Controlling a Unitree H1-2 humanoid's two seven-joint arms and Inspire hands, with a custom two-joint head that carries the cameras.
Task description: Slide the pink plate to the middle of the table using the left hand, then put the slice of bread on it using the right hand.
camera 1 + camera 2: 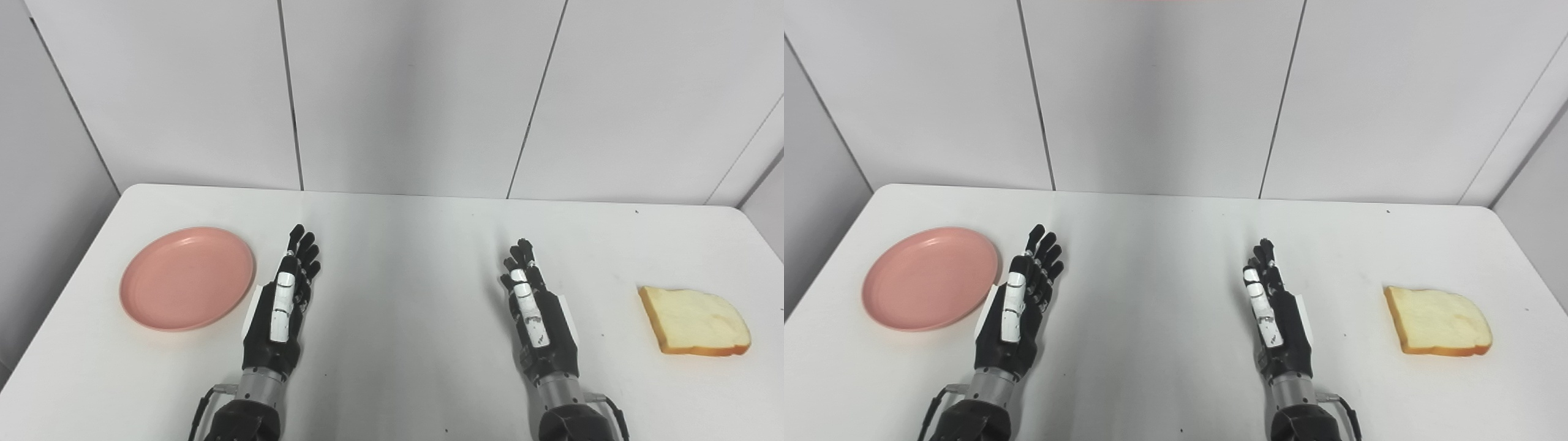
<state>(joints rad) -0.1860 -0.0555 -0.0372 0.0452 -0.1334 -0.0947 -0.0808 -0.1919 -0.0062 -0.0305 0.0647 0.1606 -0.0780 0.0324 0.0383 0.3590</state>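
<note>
both forearms run off the bottom edge. bench (392, 245) near edge and front corners cropped. small dark specks on bench unidentifiable.

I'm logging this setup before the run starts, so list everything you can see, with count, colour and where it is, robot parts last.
pink plate: one, pink, empty, on the table's left side.
slice of bread: one, pale with tan crust, lying flat on the table's right side.
table: one, white, fills the lower picture.
wall panels: white, behind the table.
left hand: one, black and white, open, just right of the plate.
right hand: one, black and white, open, well left of the bread.
</note>
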